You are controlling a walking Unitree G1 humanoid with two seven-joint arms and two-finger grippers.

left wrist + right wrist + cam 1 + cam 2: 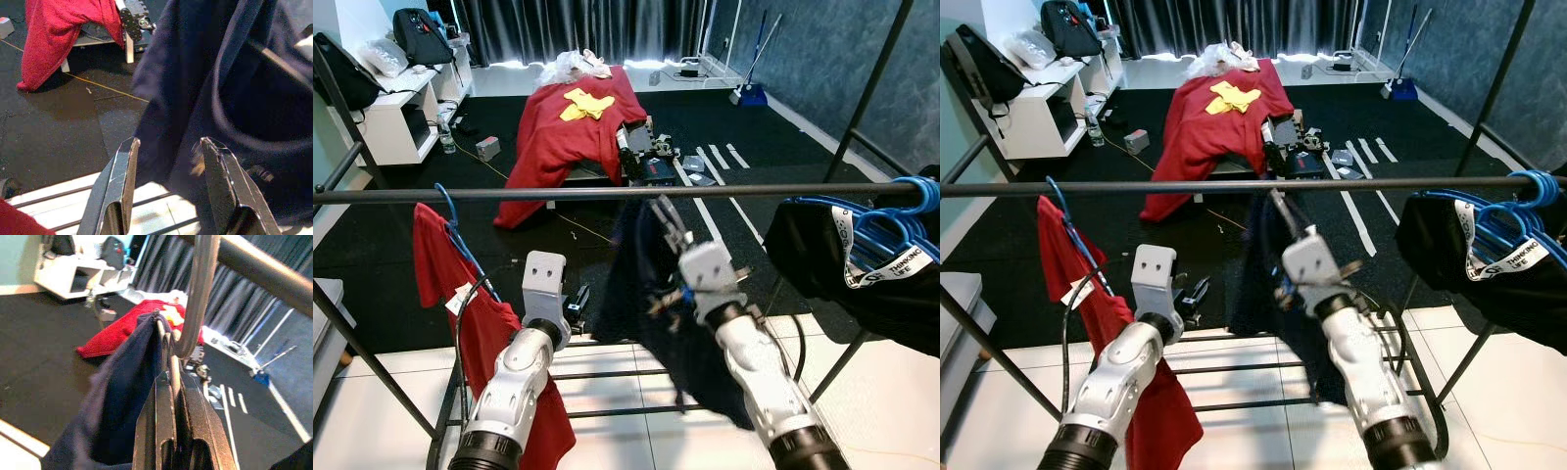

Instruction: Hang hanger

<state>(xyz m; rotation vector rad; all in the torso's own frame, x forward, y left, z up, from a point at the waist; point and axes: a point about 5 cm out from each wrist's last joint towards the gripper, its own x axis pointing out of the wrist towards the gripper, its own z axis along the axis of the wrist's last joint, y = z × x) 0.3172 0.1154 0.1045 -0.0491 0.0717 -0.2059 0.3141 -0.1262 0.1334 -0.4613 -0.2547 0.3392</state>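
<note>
Right gripper (pixel 172 382): up just under the rail (pixel 607 193), fingers pressed tight on the neck of a silver hanger (pixel 198 298).
Hanger: its hook curls up right beside the rail in the right wrist view; whether it is over the bar or only touching it is hard to call from here.
Navy garment (pixel 651 304): draped on that hanger, hanging dark and long below the rail between the two arms.
Left gripper (pixel 168 181): lower, just beside the navy cloth, fingers spread apart with nothing between them.
Red shirt (pixel 460 304): on a blue hanger (pixel 448 211) at the rail's left end.
Black garments (pixel 862 264): bunched on blue hangers (pixel 891 220) at the right end.
Background: a red cloth (pixel 573 127) thrown over a low object on the dark floor.
</note>
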